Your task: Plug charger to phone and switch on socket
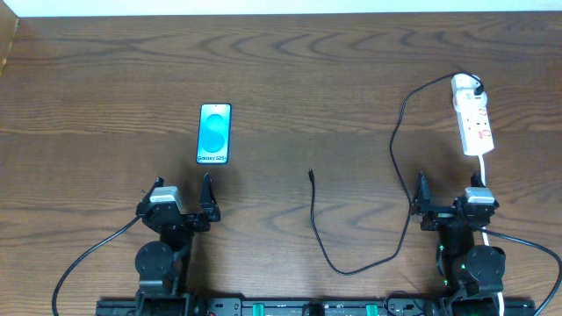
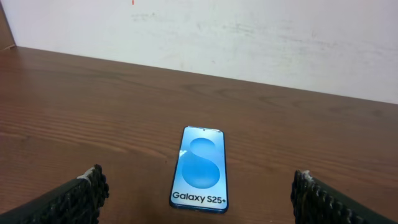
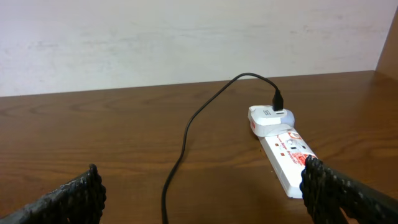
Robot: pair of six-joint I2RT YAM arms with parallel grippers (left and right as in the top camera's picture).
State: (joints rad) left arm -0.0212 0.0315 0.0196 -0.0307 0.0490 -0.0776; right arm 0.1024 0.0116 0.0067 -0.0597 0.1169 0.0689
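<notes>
The phone lies flat on the left of the table, blue screen up; it also shows in the left wrist view. The socket, a white power strip, lies at the far right and shows in the right wrist view. The charger's white adapter sits in the strip's far end, also seen in the right wrist view. Its black cable loops down and ends at a free plug tip mid-table. My left gripper is open, just short of the phone. My right gripper is open, below the strip.
The power strip's thicker white cord runs down toward the right arm. A pale wall stands behind the table's far edge. The wooden table spreads between phone and strip.
</notes>
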